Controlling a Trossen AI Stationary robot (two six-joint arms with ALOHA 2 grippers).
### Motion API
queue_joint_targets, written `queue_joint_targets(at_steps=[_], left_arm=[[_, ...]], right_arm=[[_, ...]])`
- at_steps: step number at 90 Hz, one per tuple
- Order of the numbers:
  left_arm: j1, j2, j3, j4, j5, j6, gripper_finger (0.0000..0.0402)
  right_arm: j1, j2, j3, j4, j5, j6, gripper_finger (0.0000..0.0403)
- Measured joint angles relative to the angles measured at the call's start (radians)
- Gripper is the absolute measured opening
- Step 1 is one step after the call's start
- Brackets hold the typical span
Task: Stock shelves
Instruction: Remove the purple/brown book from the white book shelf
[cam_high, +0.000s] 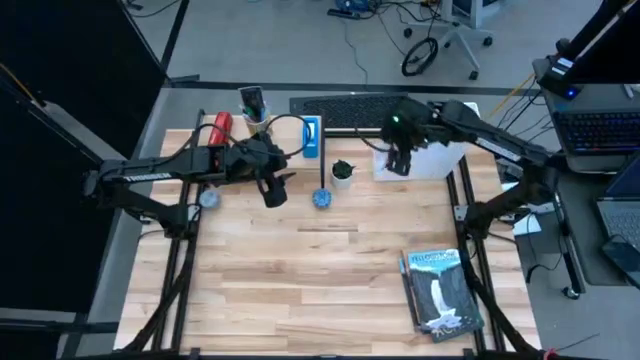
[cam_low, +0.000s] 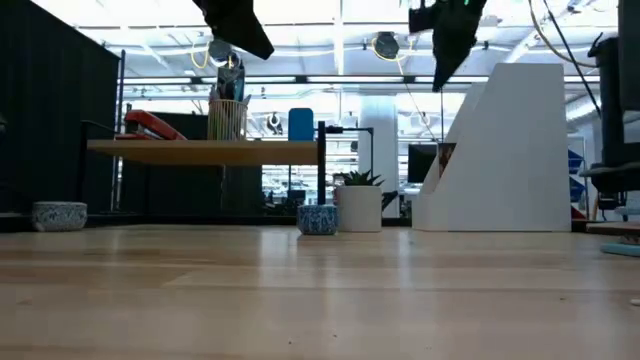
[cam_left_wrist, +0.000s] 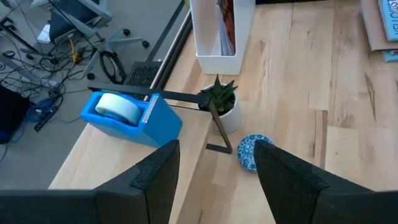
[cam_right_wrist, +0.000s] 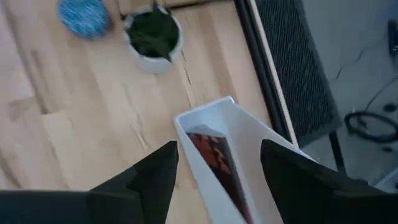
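- Shelf of light wood on thin black legs is standing at the far left of the table, already carrying a red stapler, a pen cup and a blue tape dispenser.
- White file holder is standing at the far right, with one red-covered item inside it.
- Left gripper is hanging over the shelf's right end with its fingers spread and nothing between them.
- Right gripper is hovering above the file holder, jaws parted and empty.
- Book is lying flat near the front right, well apart from both grippers; it is probably next to be stocked, stiff but fairly heavy, and is best pinched along a free edge.
- Small blue bowl and potted plant are sitting on the table just right of the shelf; both are looking ceramic, so breakable and slick, though the material is hard to confirm. A rim grasp suits each.
- Another bowl is sitting at the far left.
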Motion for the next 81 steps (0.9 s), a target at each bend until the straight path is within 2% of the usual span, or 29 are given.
queue_joint_targets(at_steps=[28,59,81], left_arm=[[0.000,0.000,0.000,-0.001,0.000,-0.026,0.0194],[0.000,0.000,0.000,-0.001,0.000,-0.026,0.0194],[0.000,0.000,0.000,-0.001,0.000,-0.026,0.0194]], right_arm=[[-0.071,0.143,0.000,-0.032,-0.005,-0.127,0.0212],[-0.141,0.236,0.000,-0.043,-0.034,-0.168,0.0210],[-0.152,0.300,0.000,-0.094,-0.081,-0.179,0.0160]])
